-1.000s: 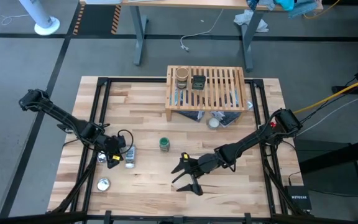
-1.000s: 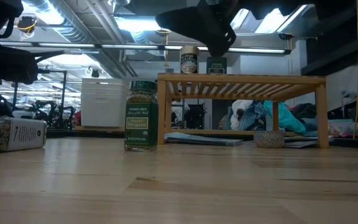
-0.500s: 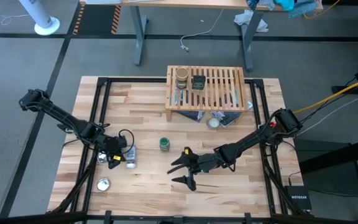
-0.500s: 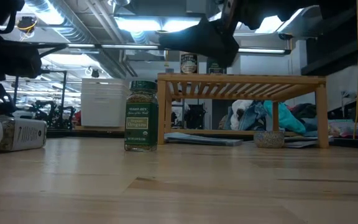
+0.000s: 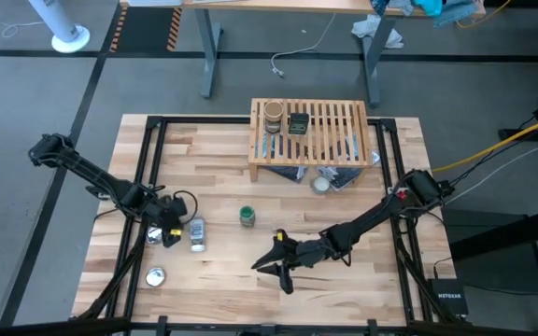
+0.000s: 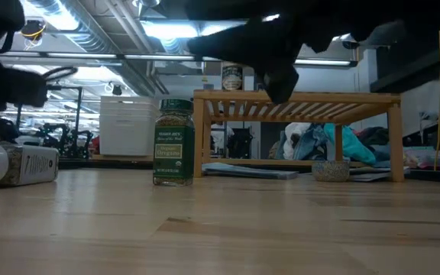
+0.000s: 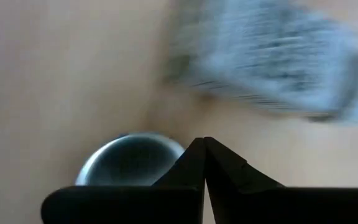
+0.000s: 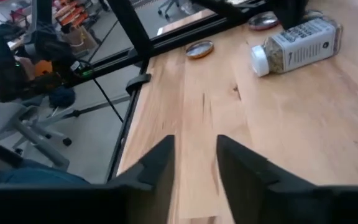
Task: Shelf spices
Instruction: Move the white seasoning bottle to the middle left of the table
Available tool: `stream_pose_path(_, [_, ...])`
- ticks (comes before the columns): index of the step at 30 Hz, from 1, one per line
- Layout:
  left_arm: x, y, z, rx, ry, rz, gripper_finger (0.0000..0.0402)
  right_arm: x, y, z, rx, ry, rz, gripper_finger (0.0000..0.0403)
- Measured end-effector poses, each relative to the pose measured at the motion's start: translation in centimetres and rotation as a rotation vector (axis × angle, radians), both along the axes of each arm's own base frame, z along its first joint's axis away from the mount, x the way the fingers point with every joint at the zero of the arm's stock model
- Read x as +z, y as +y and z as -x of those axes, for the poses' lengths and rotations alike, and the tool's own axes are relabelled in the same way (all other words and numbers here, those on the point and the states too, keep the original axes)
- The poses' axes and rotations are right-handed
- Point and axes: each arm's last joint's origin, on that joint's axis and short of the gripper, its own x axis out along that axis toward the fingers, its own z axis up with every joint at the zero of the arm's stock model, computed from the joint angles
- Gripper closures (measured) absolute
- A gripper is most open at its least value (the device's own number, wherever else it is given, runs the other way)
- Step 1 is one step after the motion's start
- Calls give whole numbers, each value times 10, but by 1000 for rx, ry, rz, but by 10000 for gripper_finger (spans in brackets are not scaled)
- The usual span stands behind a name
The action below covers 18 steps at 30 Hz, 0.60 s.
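Two spices shelved, right claw [image 5: 276, 266] seemingly empty

shelf [image 5: 314, 131]: two jars on top | table [image 5: 362, 271]: one jar near left hand [image 5: 168, 233]

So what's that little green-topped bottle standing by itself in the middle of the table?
The green-lidded jar is a small clear spice bottle with a dark green screw cap and a green label reading oregano, its contents a greenish dried herb. It stands upright on the wooden tabletop, in front of the shelf, apart from everything else. No gripper touches it.
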Motion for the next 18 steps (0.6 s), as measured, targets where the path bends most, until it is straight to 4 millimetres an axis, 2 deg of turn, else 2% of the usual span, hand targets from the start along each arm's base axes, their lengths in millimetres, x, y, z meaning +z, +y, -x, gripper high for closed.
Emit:
stream_pose_path(5, [-1,7,1,112,-39,-161,401,0,1,1,-53,-8,29,336])
stream_pose_path(11, [2,9,-3,149,-114,-227,401,0,1,1,-55,-8,32,390])
stream_pose_path(14, [3,11,-5,175,-140,-249,401,0,1,1,-55,-8,32,397])
stream_pose_path(18, [6,8,-11,149,-196,-212,401,0,1,1,-55,-8,31,382])
